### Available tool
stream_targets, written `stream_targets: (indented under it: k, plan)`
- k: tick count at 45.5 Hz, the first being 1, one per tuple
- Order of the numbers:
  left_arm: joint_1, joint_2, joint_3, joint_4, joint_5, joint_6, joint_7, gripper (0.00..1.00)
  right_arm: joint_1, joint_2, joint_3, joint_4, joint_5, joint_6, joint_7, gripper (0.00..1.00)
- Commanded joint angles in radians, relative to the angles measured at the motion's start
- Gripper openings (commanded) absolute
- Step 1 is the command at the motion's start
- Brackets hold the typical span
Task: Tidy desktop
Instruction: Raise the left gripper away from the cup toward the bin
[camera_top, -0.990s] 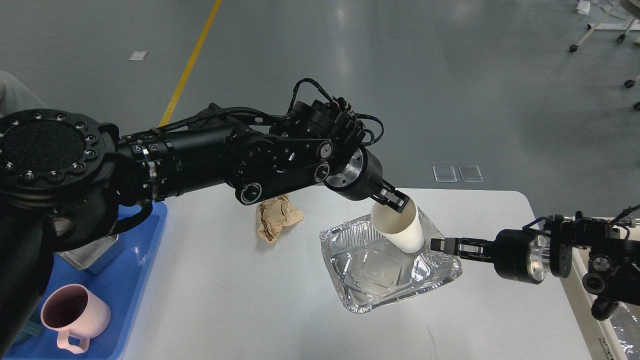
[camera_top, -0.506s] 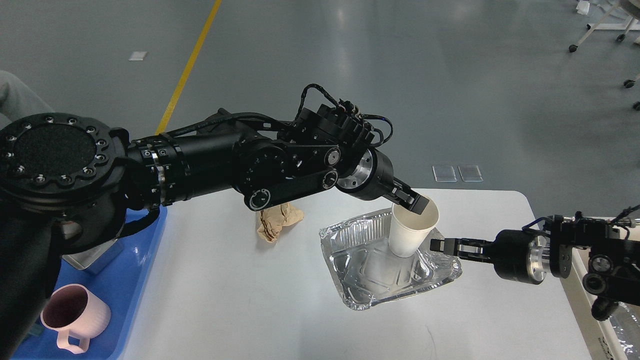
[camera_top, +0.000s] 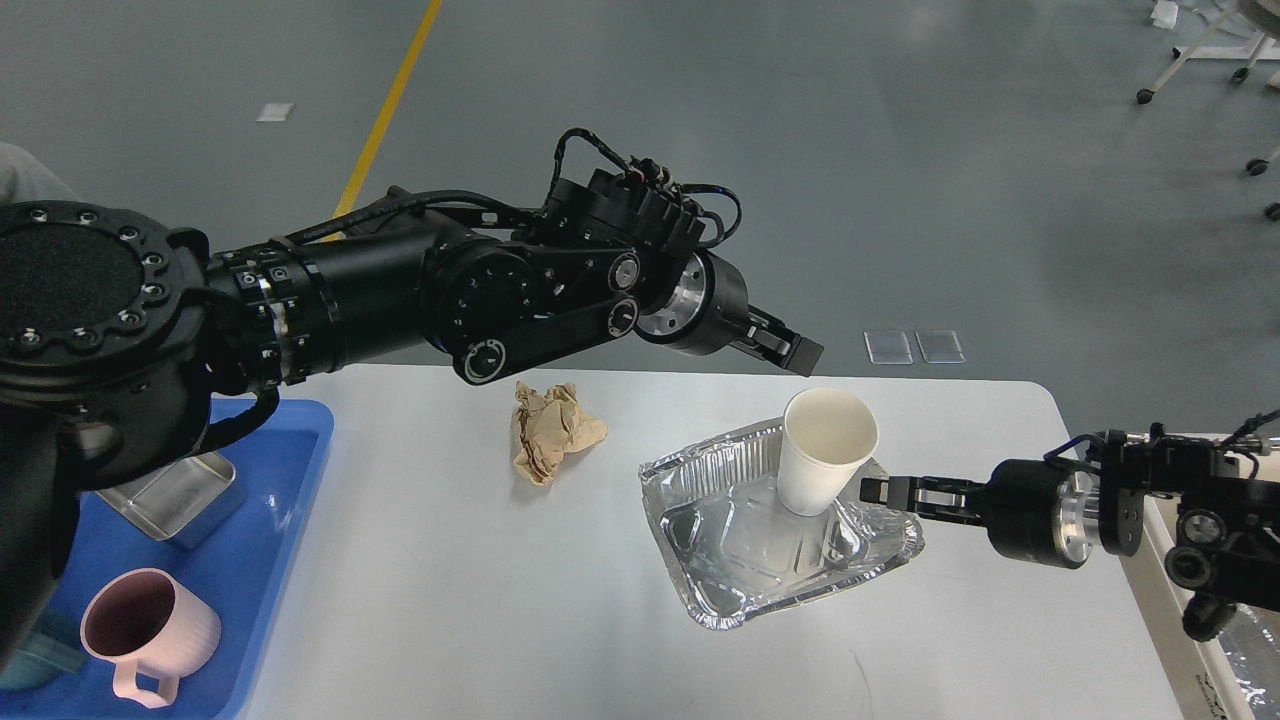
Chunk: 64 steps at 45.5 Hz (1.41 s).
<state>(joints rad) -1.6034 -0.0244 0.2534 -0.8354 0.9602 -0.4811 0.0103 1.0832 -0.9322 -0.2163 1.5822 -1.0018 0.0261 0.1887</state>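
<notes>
Above the white desktop my right gripper holds a crumpled silver foil tray right of centre. A white paper cup stands upright in the tray's far right corner, free of any gripper. A crumpled brown paper ball lies on the desktop to the left of the tray. My left gripper hovers above and just behind the cup, open and empty. My right gripper comes in from the right at the tray's right rim, beside the cup's base, and is pinched on the foil edge.
A blue plastic tray at the left edge holds a pink mug and a small metal tin. A bin's edge stands off the desktop's right side. The desktop's far edge runs just behind the cup.
My left gripper set the tilted cup upright in the foil tray, let go of its rim, and rose up and back. The right gripper has not moved.
</notes>
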Motion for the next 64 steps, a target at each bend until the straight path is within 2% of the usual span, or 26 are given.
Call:
stream_targets:
  k: [1, 11, 13, 18, 20, 22, 25, 26, 31, 38, 42, 47, 50, 60, 64]
  plan:
    - [0.005, 0.046, 0.029, -0.001, 0.002, 0.027, 0.000, 0.76, -0.003, 0.001, 0.002, -0.001, -0.001, -0.002, 0.000, 0.00]
    - [0.045, 0.099, 0.007, -0.001, -0.012, 0.059, 0.002, 0.76, -0.003, 0.016, 0.005, -0.001, -0.001, -0.002, 0.000, 0.00]
    - [0.046, 0.113, -0.011, -0.001, -0.017, 0.096, 0.029, 0.76, -0.003, 0.015, 0.003, -0.001, -0.001, -0.002, 0.000, 0.00]
    - [0.068, 0.124, -0.075, -0.001, -0.017, 0.151, 0.157, 0.76, -0.003, 0.013, 0.002, -0.001, -0.001, -0.002, 0.000, 0.00]
    - [0.092, 0.133, -0.121, -0.001, -0.018, 0.168, 0.192, 0.77, -0.003, 0.013, 0.002, -0.001, -0.001, -0.002, 0.000, 0.00]
    - [0.126, 0.150, -0.187, -0.002, -0.018, 0.170, 0.220, 0.79, -0.003, 0.013, 0.002, -0.002, -0.001, -0.002, 0.000, 0.00]
    - [0.160, 0.161, -0.263, -0.002, -0.021, 0.165, 0.230, 0.79, -0.003, 0.013, 0.002, -0.002, -0.001, -0.002, 0.000, 0.00]
    - [0.192, 0.153, -0.339, -0.002, -0.021, 0.161, 0.235, 0.79, -0.003, 0.015, 0.002, -0.002, -0.001, -0.002, 0.000, 0.00]
    - [0.240, 0.162, -0.382, -0.001, -0.023, 0.165, 0.234, 0.79, -0.003, 0.015, 0.002, -0.002, -0.001, -0.002, 0.000, 0.00]
    - [0.252, 0.196, -0.375, -0.005, -0.024, 0.165, 0.220, 0.78, -0.005, 0.009, 0.000, -0.002, -0.001, -0.002, 0.000, 0.00]
    - [0.247, 0.248, -0.310, -0.021, -0.024, 0.156, 0.206, 0.78, -0.008, 0.007, 0.000, -0.002, -0.001, -0.002, 0.000, 0.00]
    - [0.227, 0.285, -0.185, -0.031, -0.026, 0.159, 0.148, 0.76, -0.009, 0.007, -0.002, -0.001, -0.001, -0.002, 0.000, 0.00]
    - [0.214, 0.326, -0.134, -0.033, -0.026, 0.170, 0.142, 0.75, -0.011, 0.007, 0.000, -0.002, -0.001, -0.002, 0.000, 0.00]
    - [0.214, 0.434, -0.126, -0.100, -0.041, 0.200, 0.140, 0.73, -0.011, 0.012, 0.000, -0.002, -0.001, -0.002, 0.000, 0.00]
    - [0.215, 0.523, -0.125, -0.162, -0.043, 0.231, 0.131, 0.73, -0.011, 0.015, 0.000, -0.004, -0.001, -0.002, 0.000, 0.00]
